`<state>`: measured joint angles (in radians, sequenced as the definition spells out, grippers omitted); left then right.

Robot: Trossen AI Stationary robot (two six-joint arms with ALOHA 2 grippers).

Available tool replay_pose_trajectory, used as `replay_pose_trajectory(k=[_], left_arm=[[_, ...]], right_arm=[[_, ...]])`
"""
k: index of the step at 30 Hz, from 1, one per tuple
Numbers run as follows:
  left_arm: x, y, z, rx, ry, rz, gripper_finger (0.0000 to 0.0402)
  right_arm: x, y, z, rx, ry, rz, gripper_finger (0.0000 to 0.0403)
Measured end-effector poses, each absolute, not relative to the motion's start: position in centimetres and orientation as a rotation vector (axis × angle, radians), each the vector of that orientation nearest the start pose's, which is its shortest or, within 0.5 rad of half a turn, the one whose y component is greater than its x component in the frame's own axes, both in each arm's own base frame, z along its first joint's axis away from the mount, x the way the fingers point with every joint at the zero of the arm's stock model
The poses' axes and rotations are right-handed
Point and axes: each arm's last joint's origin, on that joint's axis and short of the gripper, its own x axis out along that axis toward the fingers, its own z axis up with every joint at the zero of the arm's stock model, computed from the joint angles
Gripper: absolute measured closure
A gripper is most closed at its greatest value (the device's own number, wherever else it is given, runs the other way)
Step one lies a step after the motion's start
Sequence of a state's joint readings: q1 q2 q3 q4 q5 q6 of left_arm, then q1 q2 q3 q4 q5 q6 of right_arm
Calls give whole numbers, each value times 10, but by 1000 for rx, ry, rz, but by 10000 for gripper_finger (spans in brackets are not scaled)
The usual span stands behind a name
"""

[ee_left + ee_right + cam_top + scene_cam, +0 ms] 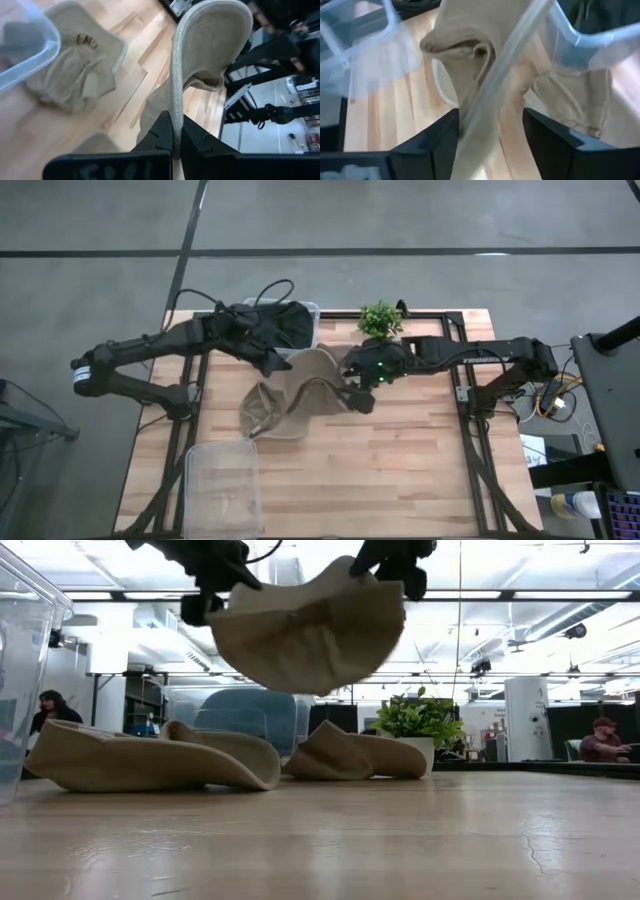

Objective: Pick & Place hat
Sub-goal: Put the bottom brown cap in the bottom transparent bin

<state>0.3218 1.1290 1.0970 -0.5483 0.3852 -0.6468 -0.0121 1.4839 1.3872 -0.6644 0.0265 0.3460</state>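
A tan hat (312, 372) hangs in the air between my two grippers; in the low view it (310, 635) is well clear of the table. My left gripper (272, 360) is shut on its left end. My right gripper (352, 380) is half open around its right end. A second tan hat (150, 762) lies flat on the table on the near left. A third (355, 755) lies farther back, below the lifted one. My left gripper pinches the hat's brim edge (175, 117) between its two fingers, which lie across the edge. The brim runs away from the fingers edge-on. The hat is lifted clear of the table. My right gripper has the hat's brim (487, 115) between its two fingers (440, 142), coming from above at the hat's right end (385, 585). The cloth runs between the open fingers; one layer or several, I cannot tell. The hat sags below, clear of the table.
A clear bin (290, 320) with dark contents stands at the far edge. A second clear bin (222, 485) stands at the near left. A small potted plant (380, 320) is at the far edge, right of the first bin. Bare wood lies at the near right.
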Motion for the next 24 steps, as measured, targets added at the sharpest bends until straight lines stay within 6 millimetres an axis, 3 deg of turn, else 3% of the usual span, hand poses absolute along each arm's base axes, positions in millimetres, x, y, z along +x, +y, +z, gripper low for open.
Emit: replay_pose_trajectory(k=[8,13,24], left_arm=[[198,53,381,-887,725,134,394],[176,45,403,-958,822,180,394],[129,18,427,-1175,1071,169,394]], right_arm=[[288,6,364,196,672,-81,158],[275,6,370,175,657,-74,149],[278,2,344,-9,737,-174,147]])
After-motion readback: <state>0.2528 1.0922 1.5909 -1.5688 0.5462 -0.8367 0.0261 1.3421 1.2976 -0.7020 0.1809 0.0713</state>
